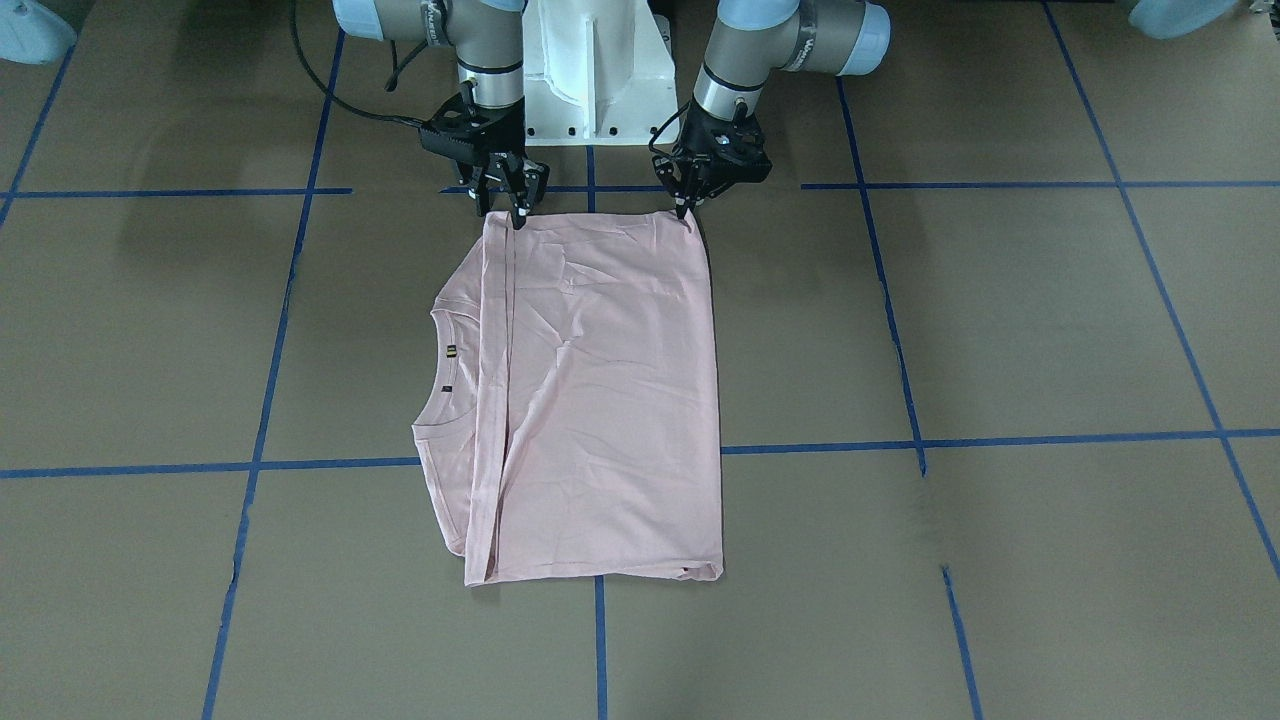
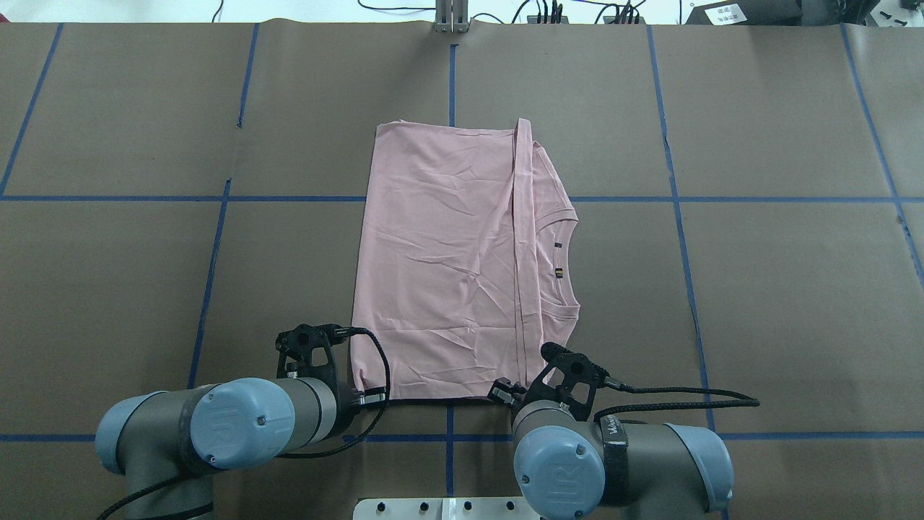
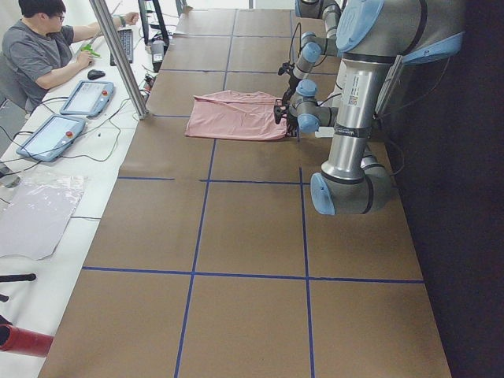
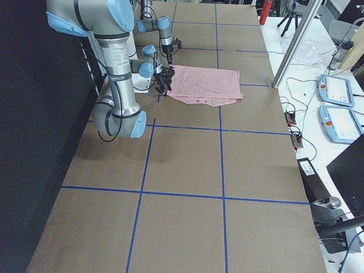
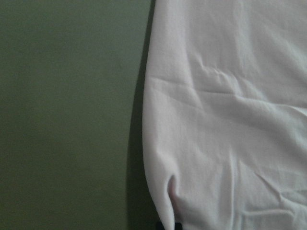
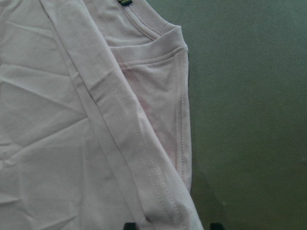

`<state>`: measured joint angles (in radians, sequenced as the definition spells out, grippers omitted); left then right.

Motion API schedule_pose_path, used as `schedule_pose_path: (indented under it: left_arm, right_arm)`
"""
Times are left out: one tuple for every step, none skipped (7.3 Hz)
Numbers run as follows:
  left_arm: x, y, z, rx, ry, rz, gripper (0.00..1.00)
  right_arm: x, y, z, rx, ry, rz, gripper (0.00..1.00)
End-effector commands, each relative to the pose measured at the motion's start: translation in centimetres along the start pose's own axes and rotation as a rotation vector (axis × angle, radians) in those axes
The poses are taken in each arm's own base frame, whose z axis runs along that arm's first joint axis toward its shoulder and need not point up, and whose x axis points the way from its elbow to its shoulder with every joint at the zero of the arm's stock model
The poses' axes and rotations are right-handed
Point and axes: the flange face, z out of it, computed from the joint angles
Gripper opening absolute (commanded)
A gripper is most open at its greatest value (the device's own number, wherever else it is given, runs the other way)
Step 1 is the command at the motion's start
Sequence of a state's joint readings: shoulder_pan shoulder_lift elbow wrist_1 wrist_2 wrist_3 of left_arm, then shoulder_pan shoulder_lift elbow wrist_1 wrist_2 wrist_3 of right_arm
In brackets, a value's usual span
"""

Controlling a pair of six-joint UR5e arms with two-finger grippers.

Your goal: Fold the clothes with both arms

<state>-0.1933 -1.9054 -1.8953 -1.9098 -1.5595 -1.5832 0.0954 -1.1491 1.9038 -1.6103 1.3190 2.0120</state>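
Observation:
A pale pink T-shirt [image 1: 600, 400] lies folded into a long rectangle on the brown table [image 1: 1000, 320]. Its ribbed neck [image 2: 570, 267] sticks out on my right side in the overhead view. My left gripper [image 1: 688, 210] is at the near left corner, shut on a puckered bit of the shirt [image 5: 230, 120]. Over the near right corner, where the folded hem band [image 6: 110, 129] ends, my right gripper [image 1: 515, 212] stands open. Its two fingertips [image 6: 129, 225] show apart with that corner between them. The shirt's print is hidden.
The white pedestal base [image 1: 590, 80] stands just behind both grippers. Blue tape lines [image 1: 900, 440] grid the table. Black cables [image 2: 671, 393] trail from the wrists. A person [image 3: 39, 47] sits at a side desk with tablets [image 3: 87, 98] beyond the table's far edge.

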Motion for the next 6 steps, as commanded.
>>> schedule_pose_path:
  left_arm:
    - [-0.03,0.01,0.04,-0.001,-0.001,0.0,0.0]
    - [0.0,0.01,-0.03,-0.001,0.0,0.0,0.0]
    - [0.01,0.01,-0.03,-0.001,0.0,0.0,0.0]
    - [-0.03,0.01,0.04,-0.001,-0.001,0.0,0.0]
    - [-0.03,0.01,0.04,-0.001,-0.001,0.002,0.0]
    - [-0.03,0.01,0.04,-0.001,-0.001,0.002,0.0]
  right_arm:
    - [0.07,0.15,0.57,0.004,0.008,-0.002,0.58]
    - [-0.07,0.19,0.52,0.004,0.005,-0.001,0.58]
    - [-0.11,0.22,0.56,0.004,0.007,-0.002,0.58]
    - [-0.13,0.22,0.54,0.004,0.005,0.0,0.52]
    - [-0.2,0.14,0.51,0.003,0.001,0.012,0.01]
    - [-0.22,0.13,0.49,0.004,-0.001,0.012,0.0]
